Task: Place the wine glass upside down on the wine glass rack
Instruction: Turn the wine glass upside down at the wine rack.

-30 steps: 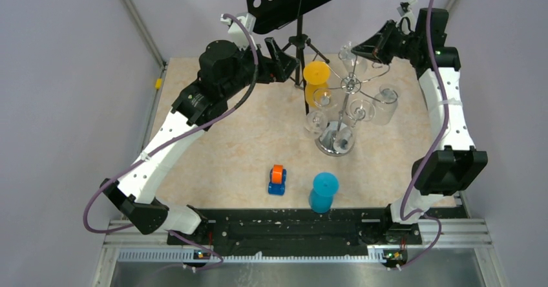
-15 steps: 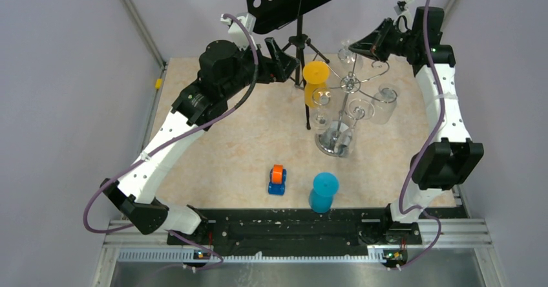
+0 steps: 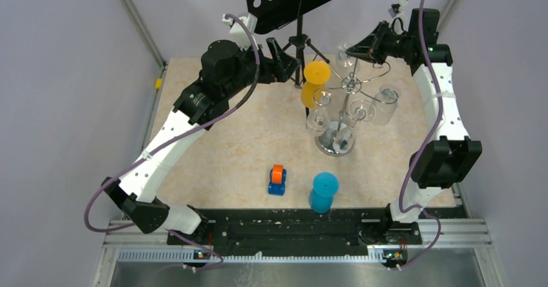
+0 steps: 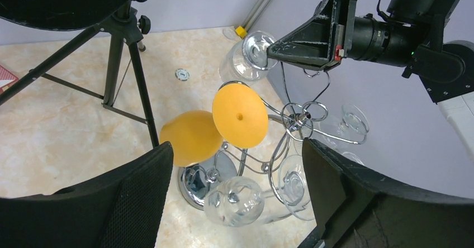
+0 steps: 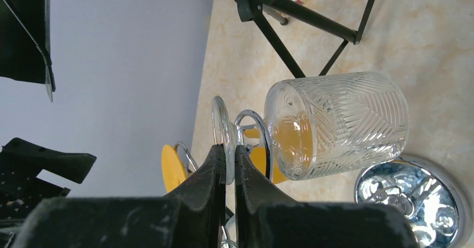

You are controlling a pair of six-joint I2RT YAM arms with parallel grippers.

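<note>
The left gripper point(image 3: 283, 63) hovers over the table's point(image 3: 220, 151) far edge, left of centre. Its fingers are spread wide with nothing between them, and it faces the rack. Just beside it stands a black tripod music stand point(image 3: 298, 41).

Right of the tripod, toward the far right corner, is the wine glass rack point(image 3: 333, 146), its domed chrome base on the table. An orange glass point(image 4: 239, 115) hangs upside down from a left hook arm, and clear glasses point(image 3: 386, 99) hang from other arms.

The wine glass point(image 5: 335, 125) is in the air at the rack's far side, level with the hook arms and upside down. A curled wire sits just beside its stem; whether the stem is inside the hook cannot be told. The right gripper point(image 5: 230, 160) is pinched tight on the thin round foot of this glass, one finger on each face of it.
</note>
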